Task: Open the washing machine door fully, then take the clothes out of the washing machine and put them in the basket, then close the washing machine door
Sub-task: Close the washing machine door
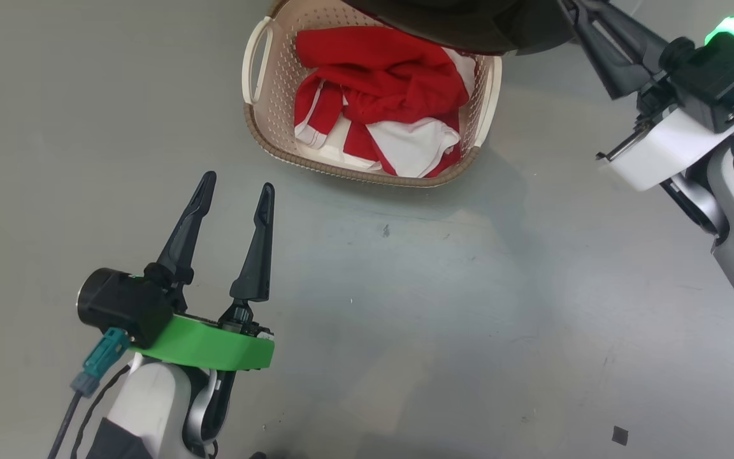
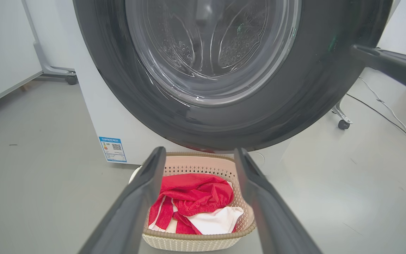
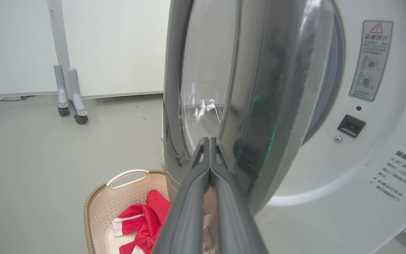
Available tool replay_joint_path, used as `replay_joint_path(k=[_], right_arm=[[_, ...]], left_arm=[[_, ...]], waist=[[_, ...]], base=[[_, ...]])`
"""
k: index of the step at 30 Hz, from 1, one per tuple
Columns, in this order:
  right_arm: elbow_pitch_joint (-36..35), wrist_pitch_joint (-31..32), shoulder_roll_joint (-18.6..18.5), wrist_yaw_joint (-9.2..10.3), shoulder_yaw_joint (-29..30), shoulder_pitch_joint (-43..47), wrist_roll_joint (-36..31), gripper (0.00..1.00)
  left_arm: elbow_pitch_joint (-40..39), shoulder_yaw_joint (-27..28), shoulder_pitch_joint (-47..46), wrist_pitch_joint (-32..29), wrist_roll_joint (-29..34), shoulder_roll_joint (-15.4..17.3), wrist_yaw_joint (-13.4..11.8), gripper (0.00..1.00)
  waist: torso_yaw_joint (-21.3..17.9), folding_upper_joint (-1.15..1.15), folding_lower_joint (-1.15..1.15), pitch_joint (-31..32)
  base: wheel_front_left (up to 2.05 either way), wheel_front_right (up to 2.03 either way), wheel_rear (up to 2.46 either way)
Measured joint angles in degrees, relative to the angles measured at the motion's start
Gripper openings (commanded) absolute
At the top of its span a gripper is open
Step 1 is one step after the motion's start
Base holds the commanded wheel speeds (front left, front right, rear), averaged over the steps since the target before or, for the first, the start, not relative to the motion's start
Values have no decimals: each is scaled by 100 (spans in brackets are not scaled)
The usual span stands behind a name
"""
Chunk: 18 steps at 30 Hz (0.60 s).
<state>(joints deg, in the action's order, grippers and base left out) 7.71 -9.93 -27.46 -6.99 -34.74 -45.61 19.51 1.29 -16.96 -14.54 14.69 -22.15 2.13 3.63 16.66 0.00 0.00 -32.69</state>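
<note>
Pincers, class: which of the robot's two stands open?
The left pincer: its two fingers are spread apart, while the right pincer has its fingers pressed together.

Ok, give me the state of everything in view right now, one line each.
basket: upright on the floor
clothes: heaped in the basket
washing machine door: part open, above the basket
left gripper: open, empty
right gripper: shut, tips at the door's rim
</note>
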Motion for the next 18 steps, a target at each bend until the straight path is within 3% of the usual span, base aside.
replay_joint_path(k=[18], right_arm=[[430,-71,-143,-51,162,-770,277,0]], left_arm=[[-100,-171,-218,1,-93,-23,-190,100]], waist=[[155,0,0,-406]], base=[[0,0,0]])
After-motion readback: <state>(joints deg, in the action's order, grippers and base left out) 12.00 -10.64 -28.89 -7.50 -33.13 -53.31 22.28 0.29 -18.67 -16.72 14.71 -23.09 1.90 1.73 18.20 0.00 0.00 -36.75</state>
